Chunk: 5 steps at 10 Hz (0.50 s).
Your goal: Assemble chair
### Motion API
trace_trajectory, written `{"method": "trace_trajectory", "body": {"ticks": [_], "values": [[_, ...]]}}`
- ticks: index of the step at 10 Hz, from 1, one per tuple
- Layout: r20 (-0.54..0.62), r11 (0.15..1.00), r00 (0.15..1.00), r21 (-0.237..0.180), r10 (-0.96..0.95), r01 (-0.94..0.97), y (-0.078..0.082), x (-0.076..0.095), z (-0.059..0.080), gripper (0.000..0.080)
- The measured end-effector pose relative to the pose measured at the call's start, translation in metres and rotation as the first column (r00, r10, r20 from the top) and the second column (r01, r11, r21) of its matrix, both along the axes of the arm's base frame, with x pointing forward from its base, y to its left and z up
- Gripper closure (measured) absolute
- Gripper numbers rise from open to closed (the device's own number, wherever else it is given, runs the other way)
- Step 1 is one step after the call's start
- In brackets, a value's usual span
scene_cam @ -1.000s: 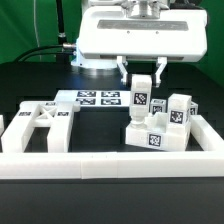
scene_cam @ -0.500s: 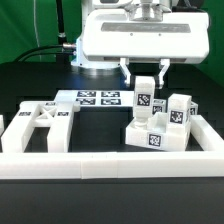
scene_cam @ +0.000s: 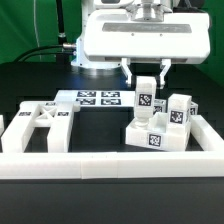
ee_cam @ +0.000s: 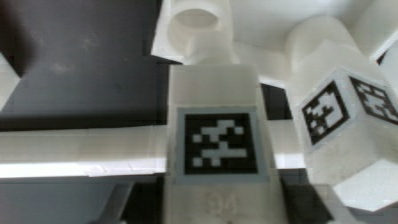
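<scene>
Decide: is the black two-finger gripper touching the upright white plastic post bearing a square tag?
Touching. Exterior view: the gripper grips the white post, a finger against each side.

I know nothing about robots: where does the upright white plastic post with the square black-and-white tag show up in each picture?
Exterior view: the upright white plastic post stands right of centre, between the fingers of the tool, on the cluster of white pieces.
Wrist view: the post fills the middle, tag facing the camera.
Shared landmark: the tagged white block beside it.
</scene>
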<state>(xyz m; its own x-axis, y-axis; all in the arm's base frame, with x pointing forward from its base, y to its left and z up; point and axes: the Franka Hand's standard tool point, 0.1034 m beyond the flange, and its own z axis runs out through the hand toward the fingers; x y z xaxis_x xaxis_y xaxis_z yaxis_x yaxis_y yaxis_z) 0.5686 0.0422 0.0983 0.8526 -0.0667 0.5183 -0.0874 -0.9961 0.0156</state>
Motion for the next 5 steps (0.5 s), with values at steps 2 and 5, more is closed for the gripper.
{"method": "trace_trajectory", "body": {"ticks": [2, 5], "values": [[0.005, 1.000, 1.000, 0.001, 0.000, 0.000, 0.0008, -0.0035, 0.0000, 0.0512], [0.005, 1.000, 1.000, -0.001, -0.002, 0.002, -0.0017, -0.0100, -0.0007, 0.0512]]}}
